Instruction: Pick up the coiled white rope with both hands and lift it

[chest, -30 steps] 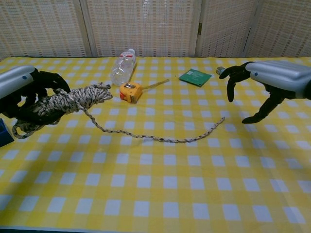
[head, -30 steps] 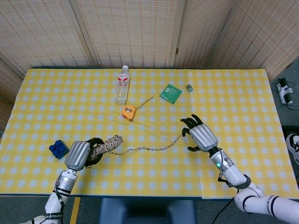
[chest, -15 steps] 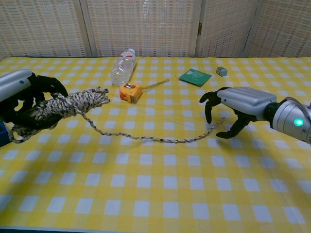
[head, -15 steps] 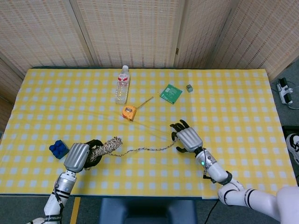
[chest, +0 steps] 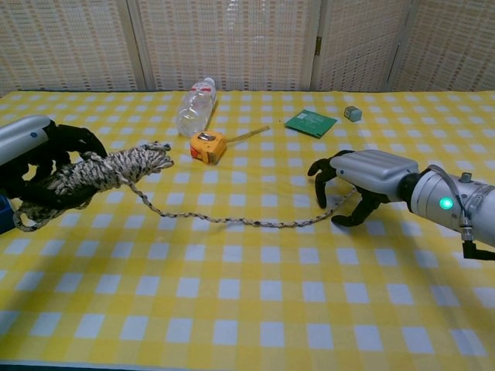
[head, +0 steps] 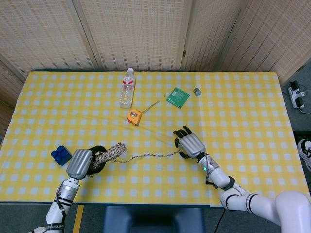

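Observation:
The white speckled rope coil [head: 111,152] [chest: 104,170] is at the table's near left. My left hand [head: 80,162] [chest: 32,148] grips its thick end, black fingers wrapped around it. A loose tail [head: 150,155] [chest: 232,221] trails right across the yellow checked cloth. My right hand [head: 189,144] [chest: 362,174] hovers low over the tail's far end, fingers arched and spread on either side of the rope. The very tip of the tail is hidden under that hand. I see no closed grip there.
A water bottle [head: 127,90] [chest: 193,108] lies behind the rope. An orange tape measure [head: 134,117] [chest: 209,145], a green board [head: 178,97] [chest: 310,123] and a small cube [head: 197,91] [chest: 352,113] are nearby. A blue block [head: 61,155] sits by my left hand.
My right hand has moved left and down from open air to sit over the rope tail's end. The left hand keeps hold of the coil, almost still.

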`<action>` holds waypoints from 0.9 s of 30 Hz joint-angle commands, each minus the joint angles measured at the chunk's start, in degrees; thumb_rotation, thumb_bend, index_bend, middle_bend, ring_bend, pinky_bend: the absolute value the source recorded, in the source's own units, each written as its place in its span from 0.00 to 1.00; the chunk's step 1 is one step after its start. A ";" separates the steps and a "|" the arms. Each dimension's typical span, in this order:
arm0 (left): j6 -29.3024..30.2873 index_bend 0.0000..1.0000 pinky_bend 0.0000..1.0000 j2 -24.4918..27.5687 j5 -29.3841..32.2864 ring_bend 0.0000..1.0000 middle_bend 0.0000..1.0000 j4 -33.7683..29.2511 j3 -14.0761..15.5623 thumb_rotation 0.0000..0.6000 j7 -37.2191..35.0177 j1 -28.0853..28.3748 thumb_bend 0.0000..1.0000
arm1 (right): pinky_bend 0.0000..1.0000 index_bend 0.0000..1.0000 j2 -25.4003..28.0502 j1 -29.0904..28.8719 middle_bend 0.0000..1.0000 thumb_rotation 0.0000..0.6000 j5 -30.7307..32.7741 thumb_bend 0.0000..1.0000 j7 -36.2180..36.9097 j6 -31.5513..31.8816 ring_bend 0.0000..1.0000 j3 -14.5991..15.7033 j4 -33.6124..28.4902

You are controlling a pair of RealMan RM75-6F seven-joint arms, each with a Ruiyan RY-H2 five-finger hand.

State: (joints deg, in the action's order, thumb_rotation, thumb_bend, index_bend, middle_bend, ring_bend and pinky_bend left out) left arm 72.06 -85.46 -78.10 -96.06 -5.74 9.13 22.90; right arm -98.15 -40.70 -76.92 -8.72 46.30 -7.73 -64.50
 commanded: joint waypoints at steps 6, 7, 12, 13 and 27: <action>-0.30 0.69 0.81 0.00 0.20 0.68 0.69 0.38 -0.03 1.00 -0.61 -0.03 0.66 | 0.04 0.53 -0.36 -0.53 0.19 1.00 1.11 0.41 -0.56 -0.47 0.13 0.04 0.64; -0.33 0.69 0.81 -0.02 0.26 0.68 0.69 0.44 -0.04 1.00 -0.67 -0.04 0.66 | 0.04 0.53 -0.46 -0.62 0.19 1.00 1.30 0.42 -0.75 -0.60 0.13 0.10 0.77; -0.46 0.69 0.81 -0.14 0.33 0.68 0.69 0.75 -0.05 1.00 -1.11 -0.06 0.66 | 0.04 0.55 -1.04 -0.95 0.21 1.00 1.88 0.44 -1.35 -0.96 0.13 0.29 1.38; -0.45 0.69 0.81 -0.18 0.31 0.68 0.69 0.83 -0.05 1.00 -1.25 -0.08 0.66 | 0.04 0.56 -1.13 -0.98 0.21 1.00 1.95 0.44 -1.35 -0.94 0.13 0.31 1.46; -0.90 0.69 0.81 0.15 0.51 0.68 0.69 0.86 -0.49 1.00 -2.33 0.12 0.66 | 0.06 0.63 -1.39 -1.50 0.25 1.00 2.28 0.47 -1.89 0.00 0.18 0.29 1.34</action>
State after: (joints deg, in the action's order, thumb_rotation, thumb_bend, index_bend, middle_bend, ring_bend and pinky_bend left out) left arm 71.19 -85.36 -77.61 -95.14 -6.14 6.99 22.99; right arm -99.53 -42.21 -74.63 -10.52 46.14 -7.43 -63.09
